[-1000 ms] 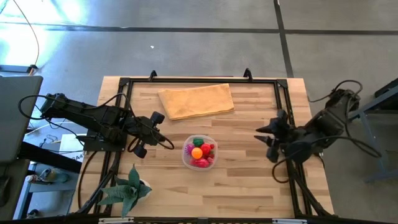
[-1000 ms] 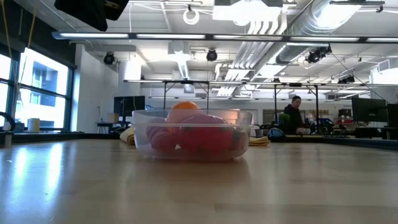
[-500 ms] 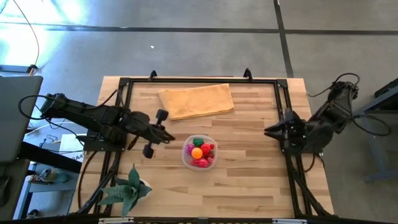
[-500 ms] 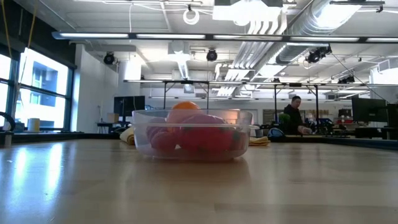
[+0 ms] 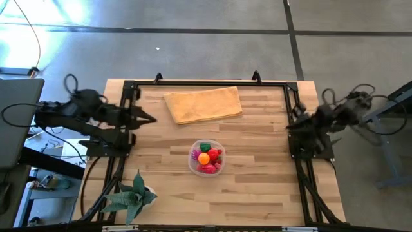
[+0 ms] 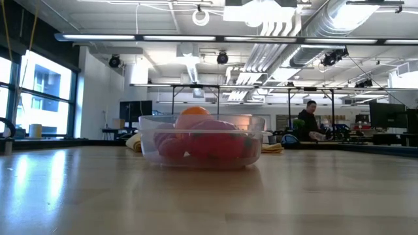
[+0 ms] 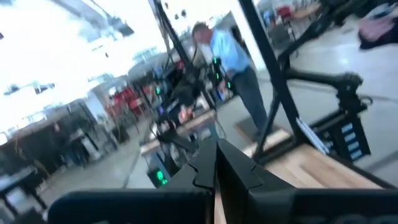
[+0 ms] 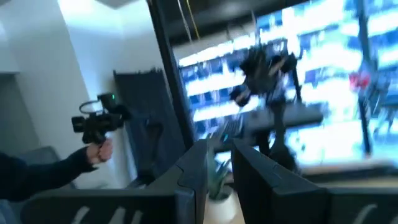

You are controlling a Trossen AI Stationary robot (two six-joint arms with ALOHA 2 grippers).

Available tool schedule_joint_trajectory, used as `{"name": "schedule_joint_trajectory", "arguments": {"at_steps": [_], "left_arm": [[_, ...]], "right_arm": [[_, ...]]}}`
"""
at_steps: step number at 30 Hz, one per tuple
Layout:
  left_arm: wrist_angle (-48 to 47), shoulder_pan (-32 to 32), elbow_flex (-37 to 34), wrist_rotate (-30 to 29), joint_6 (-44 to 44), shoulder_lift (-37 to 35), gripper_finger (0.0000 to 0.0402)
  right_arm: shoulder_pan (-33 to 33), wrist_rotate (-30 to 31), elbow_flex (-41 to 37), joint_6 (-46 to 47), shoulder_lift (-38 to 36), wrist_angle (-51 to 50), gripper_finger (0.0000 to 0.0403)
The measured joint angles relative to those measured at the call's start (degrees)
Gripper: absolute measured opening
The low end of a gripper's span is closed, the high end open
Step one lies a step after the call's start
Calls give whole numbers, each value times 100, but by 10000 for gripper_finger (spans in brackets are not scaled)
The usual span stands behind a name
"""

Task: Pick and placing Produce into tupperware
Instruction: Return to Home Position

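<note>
Tub (image 5: 190, 160) of toy fruit (image 5: 204, 158) between claws, well apart from both, nearer the left. Left claw (image 5: 149, 118) pinched shut, empty; right claw (image 5: 291, 124) barely parted, empty.

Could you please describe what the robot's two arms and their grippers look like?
Both the left arm and the right arm are black, built of slim jointed segments, with thin black cables looping off them. The left gripper and the right gripper each carry two dark, angular fingers tapering to wedge-shaped tips. No markings are legible.
</note>
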Motion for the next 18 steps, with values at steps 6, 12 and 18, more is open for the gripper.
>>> {"name": "schedule_joint_trajectory", "arguments": {"at_steps": [6,12,18], "left_arm": [[-69,-3,0,97,57,-454,3],[-204,-2,-2,90,59,-578,3],[-335,-2,-7,-70,166,-1018,3]], "right_arm": [[-1179,-458,496,-946,-455,-273,61],[-1701,-99,1186,-1232,-670,-1103,61],[-1711,227,1349,-901,-1114,-1851,61]]}}
